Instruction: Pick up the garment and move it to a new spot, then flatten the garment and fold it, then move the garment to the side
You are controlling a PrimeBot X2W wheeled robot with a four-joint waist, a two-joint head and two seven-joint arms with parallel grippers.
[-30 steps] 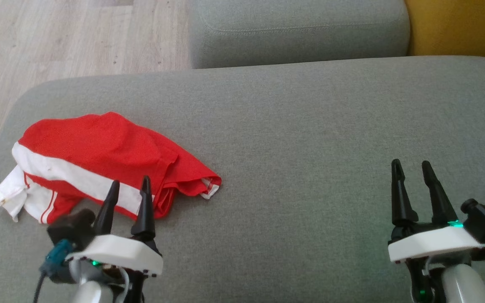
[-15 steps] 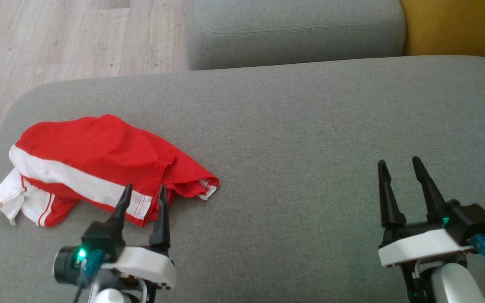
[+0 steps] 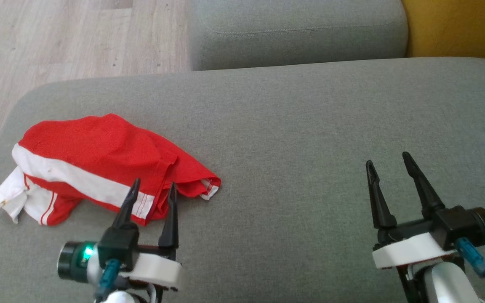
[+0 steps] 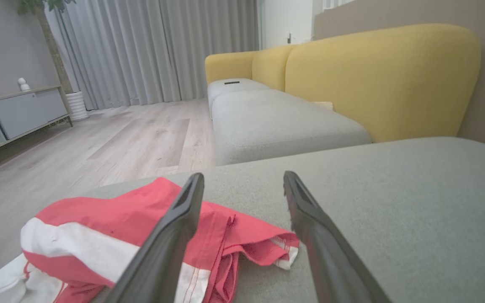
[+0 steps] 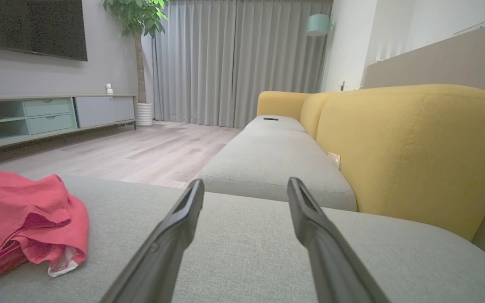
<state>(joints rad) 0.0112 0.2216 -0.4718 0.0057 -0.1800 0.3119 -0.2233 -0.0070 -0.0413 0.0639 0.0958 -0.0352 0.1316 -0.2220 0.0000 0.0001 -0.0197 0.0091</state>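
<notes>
Currently red-and-white garment [image 3: 95, 147] sits crumpled at the left end of the grey cushion [image 3: 293, 126]. Left claw [image 3: 154, 183] wide open, empty, tips by its near hem; right claw [image 3: 387, 159] wide open, empty, well apart. Risk: pinching one layer, so it drags bunched or slips. Left wrist view shows the layered folds edge-on; head view gives the full outline.

Woven matt cushion [image 3: 293, 126]; cloth garment [image 3: 95, 155] (fine mesh).

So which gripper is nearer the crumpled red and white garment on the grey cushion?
Left. The left gripper sits at the near edge of the garment; the right gripper is well to its right, over the cushion.
</notes>
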